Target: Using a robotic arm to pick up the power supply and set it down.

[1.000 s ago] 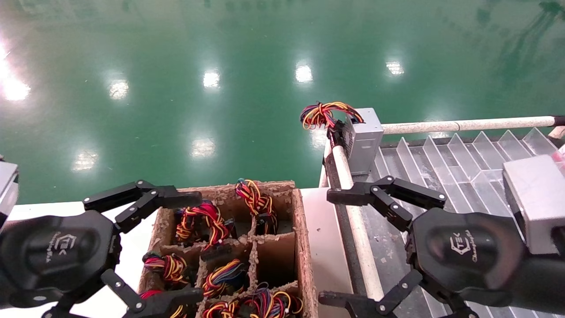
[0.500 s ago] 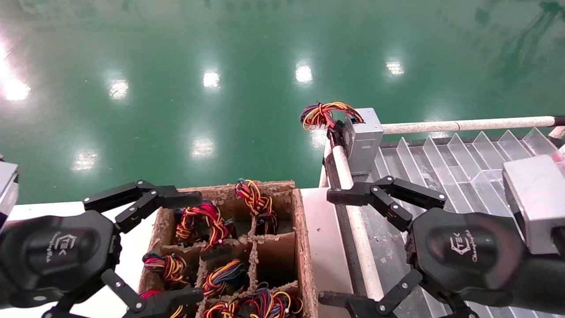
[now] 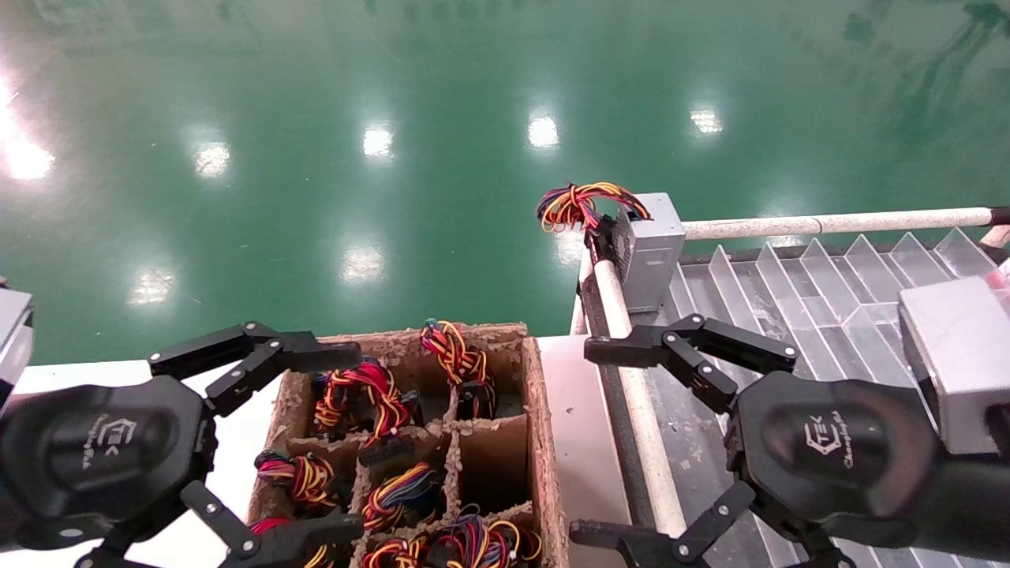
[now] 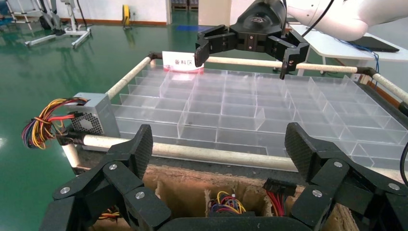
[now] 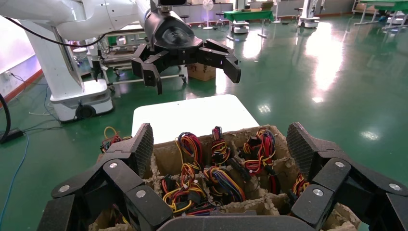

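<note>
Gleaming green floor [image 3: 316,118] all round — left gripper [image 3: 260,442] and right gripper [image 3: 623,442] both spread, grasping nothing.

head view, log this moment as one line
left gripper: open over carton | right gripper: open, empty | power supply: on tray corner

Legible markings are few. The black housing of the left hand [image 3: 260,450] carries a white emblem reading "TEK" with a line of slanted script under it, too small to make out. The right hand [image 3: 623,442] bears the same "TEK" emblem and an equally unreadable script line. A white card [image 4: 180,61] standing at the far rail of the clear divider tray [image 4: 250,108] shows three dark Chinese characters, reading roughly "备料区". No other text can be read.
</note>
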Controlling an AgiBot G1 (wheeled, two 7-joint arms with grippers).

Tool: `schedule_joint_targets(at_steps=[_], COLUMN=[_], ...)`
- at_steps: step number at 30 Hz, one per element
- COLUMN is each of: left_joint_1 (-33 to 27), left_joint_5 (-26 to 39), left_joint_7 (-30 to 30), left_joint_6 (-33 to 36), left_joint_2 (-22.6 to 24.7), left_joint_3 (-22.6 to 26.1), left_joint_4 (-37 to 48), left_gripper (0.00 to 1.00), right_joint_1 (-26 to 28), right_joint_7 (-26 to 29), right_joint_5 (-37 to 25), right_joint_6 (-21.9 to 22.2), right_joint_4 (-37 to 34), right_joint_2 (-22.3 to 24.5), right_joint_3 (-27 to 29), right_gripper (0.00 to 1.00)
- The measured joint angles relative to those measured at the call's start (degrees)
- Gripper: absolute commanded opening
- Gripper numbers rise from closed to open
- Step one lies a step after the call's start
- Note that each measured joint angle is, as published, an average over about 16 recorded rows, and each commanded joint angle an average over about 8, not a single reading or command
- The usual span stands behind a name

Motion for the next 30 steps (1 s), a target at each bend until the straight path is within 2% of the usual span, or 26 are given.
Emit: schedule_joint_targets(at_steps=[30], left_joint_1=[0.0], left_joint_5=[0.0], left_joint_7=[0.0], left_joint_6=[0.0], left_joint_2=[0.0], left_joint_3=[0.0], left_joint_4=[0.0], left_gripper=[1.0], right_joint_1=[0.0], right_joint_7=[0.0], right_joint_5=[0.0], right_joint_6=[0.0], right_joint_4=[0.0], right_joint_2=[0.0], right_joint_3=[0.0], right_gripper=[1.0])
